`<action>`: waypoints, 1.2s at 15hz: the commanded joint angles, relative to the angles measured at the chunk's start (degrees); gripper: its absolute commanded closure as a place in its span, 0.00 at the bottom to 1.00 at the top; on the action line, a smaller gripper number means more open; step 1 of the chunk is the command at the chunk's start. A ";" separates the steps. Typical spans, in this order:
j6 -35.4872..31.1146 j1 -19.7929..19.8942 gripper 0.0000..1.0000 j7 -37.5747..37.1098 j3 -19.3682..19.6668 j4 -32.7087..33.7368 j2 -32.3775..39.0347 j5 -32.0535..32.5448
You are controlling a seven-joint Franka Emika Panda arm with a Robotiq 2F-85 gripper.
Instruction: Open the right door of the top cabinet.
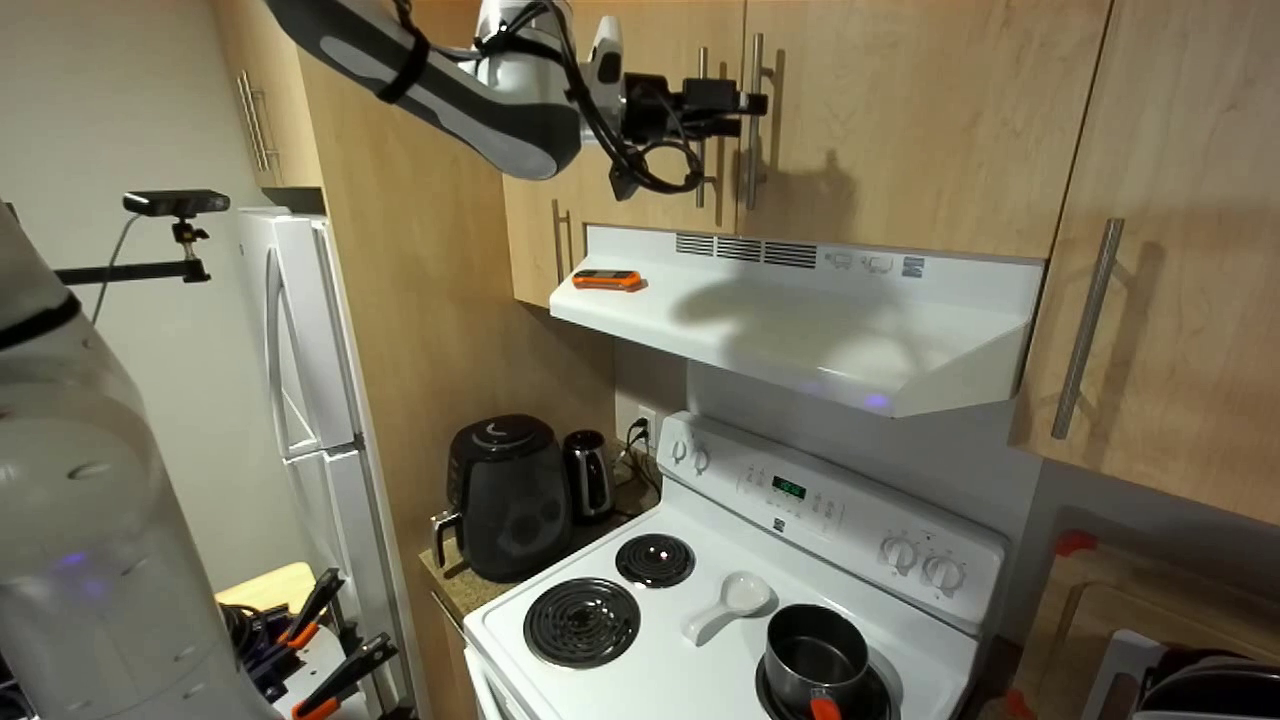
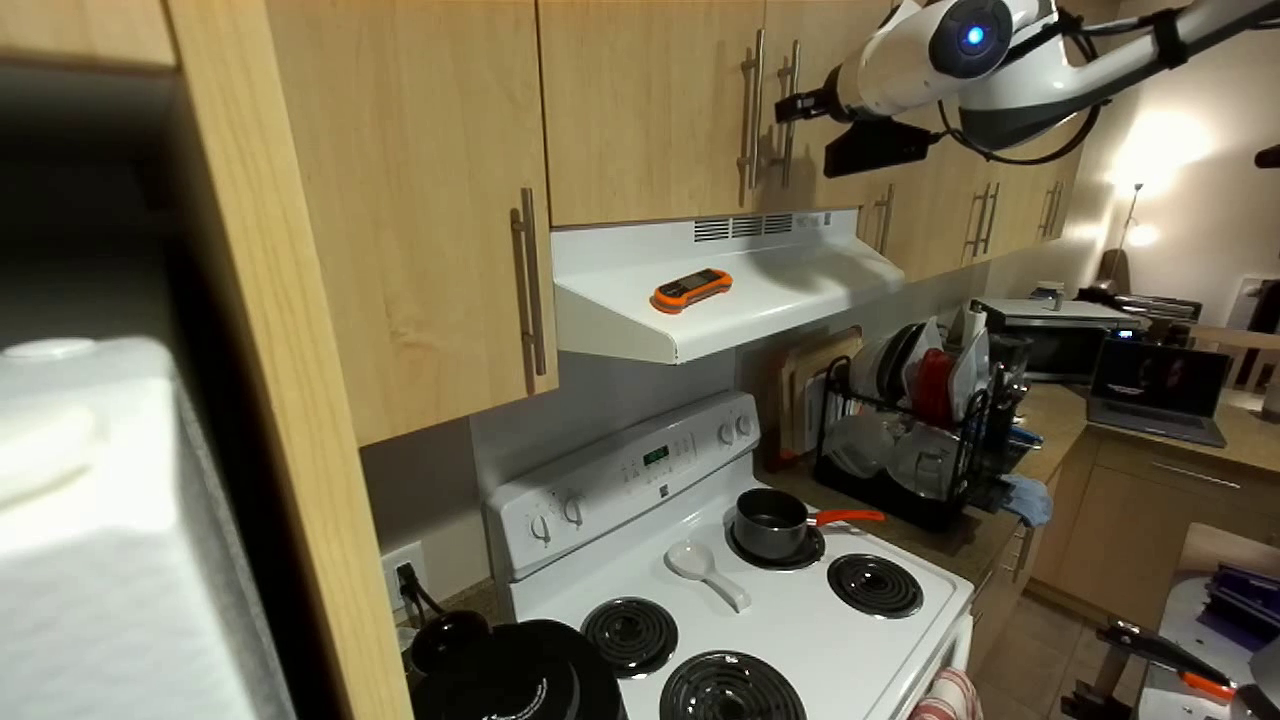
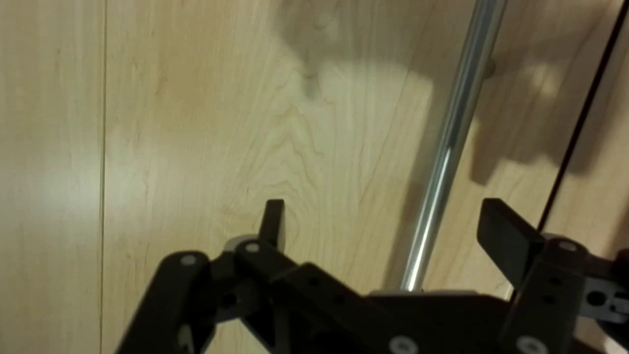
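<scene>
The top cabinet (image 2: 640, 110) has two flat light-wood doors with paired vertical bar handles. The right door (image 1: 920, 120) is shut, flush with its twin; it also shows in an exterior view (image 2: 835, 40) and fills much of the wrist view (image 3: 295, 147). Its metal handle (image 1: 751, 185) shows in both exterior views and the wrist view (image 3: 442, 172). My gripper (image 1: 752, 115) is at the handle's mid-height, open. In the wrist view the bar runs between the spread fingers (image 3: 381, 211), touching neither finger. How deep the fingers reach is unclear.
The left leaf's handle (image 1: 702, 180) is close beside the gripper. The range hood (image 1: 790, 310) juts out below, with an orange device (image 1: 607, 281) on it. A longer single door's handle (image 1: 1088, 330) is at right. The stove holds a pot (image 1: 817, 655) and white spoon rest (image 1: 743, 595).
</scene>
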State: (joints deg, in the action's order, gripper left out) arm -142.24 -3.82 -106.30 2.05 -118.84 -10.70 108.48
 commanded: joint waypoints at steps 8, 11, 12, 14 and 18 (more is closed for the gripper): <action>3.76 1.32 0.00 -1.65 -0.26 2.80 5.07 5.03; 7.59 1.26 0.00 0.07 -0.81 2.44 4.61 5.29; 9.00 1.19 0.00 0.80 -1.10 2.10 4.21 4.96; 12.10 1.18 0.00 1.83 -1.67 1.58 3.64 4.45; 16.25 1.20 0.00 3.57 -2.43 0.84 3.00 3.53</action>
State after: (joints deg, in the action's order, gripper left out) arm -130.22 -3.38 -105.44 -0.19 -117.00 -6.13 112.14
